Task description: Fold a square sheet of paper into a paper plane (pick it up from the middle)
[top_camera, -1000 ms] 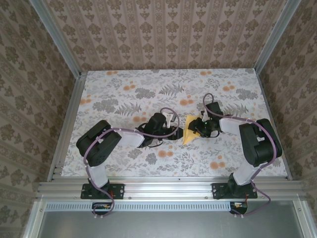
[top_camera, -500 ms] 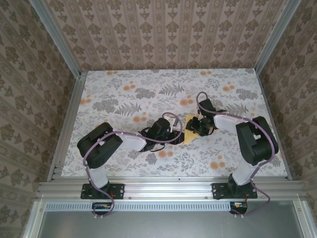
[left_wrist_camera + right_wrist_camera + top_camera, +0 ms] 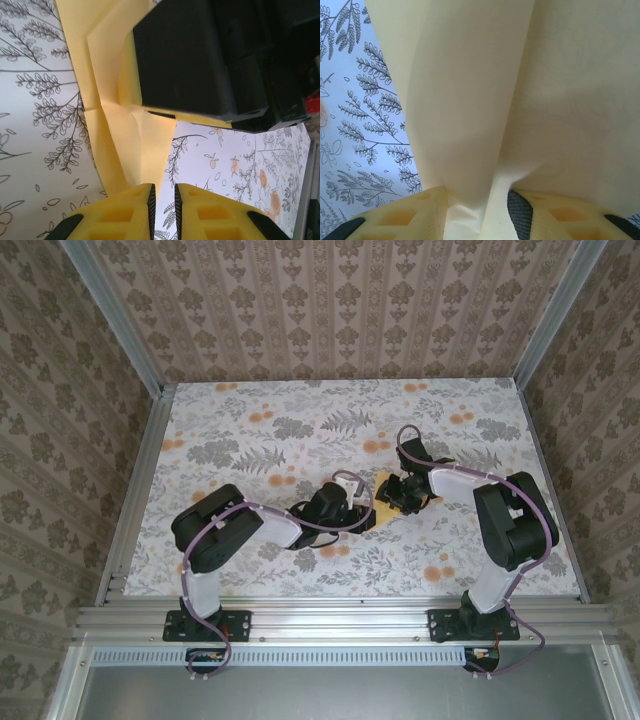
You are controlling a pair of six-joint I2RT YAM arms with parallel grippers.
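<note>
The yellow sheet of paper (image 3: 383,510), thin and creased into flaps, was laid just right of the frame's middle on the flowered table (image 3: 250,440). A ridge of it lay between the right gripper's open fingers, probably for creasing. The left gripper (image 3: 164,192) was narrowed to a slit at its edge, and any hold there could not be told.

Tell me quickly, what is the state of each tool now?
Left tool: almost closed at the edge of the yellow paper; whether it grips cannot be told.
Right tool: part open around a fold of the yellow paper.
</note>
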